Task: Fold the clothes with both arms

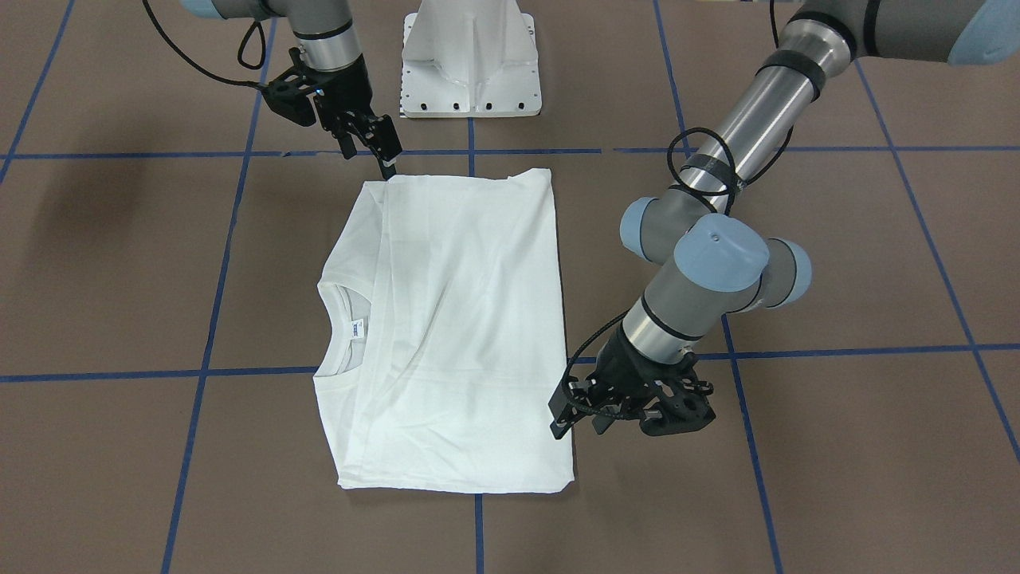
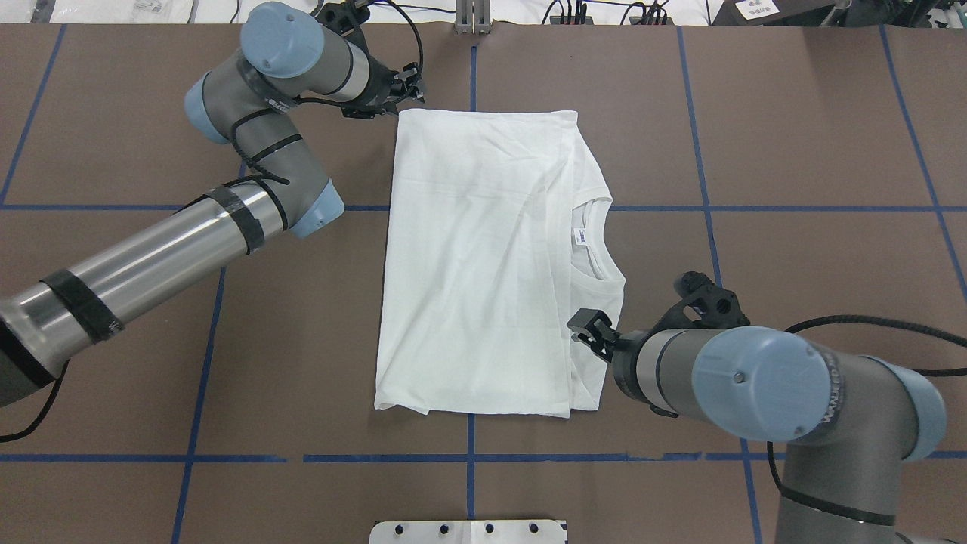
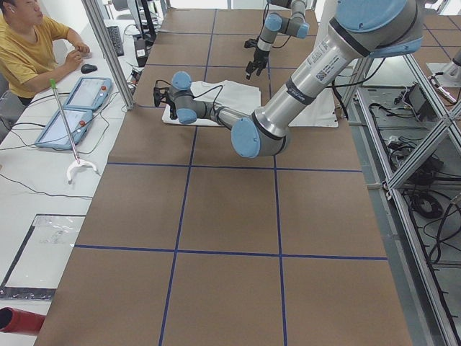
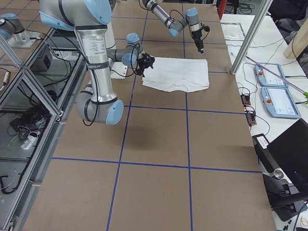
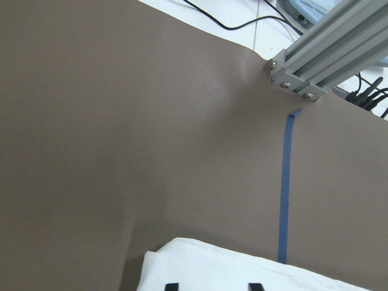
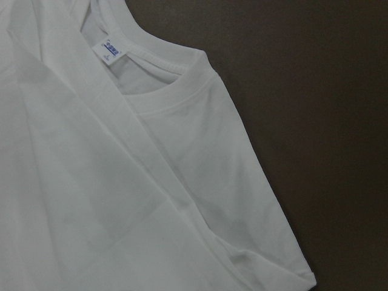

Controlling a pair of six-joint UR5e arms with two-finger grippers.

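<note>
White cotton shirt [image 2: 483, 264] lies flat in the middle of the counter [image 2: 793, 227]. It is folded to a rectangle whose long axis runs straight away from the robot, and the collar [image 2: 597, 234] opens toward the robot's right. The left fingers [image 1: 560, 420] sit low, just beside the far left corner, spread apart and gripping nothing. The right fingers [image 1: 388, 163] hang at the near right corner, on the collar side. They are parted, and no cloth is lifted. The next fold probably crosses the long axis, so each arm is nearest a diagonally opposite corner.
</note>
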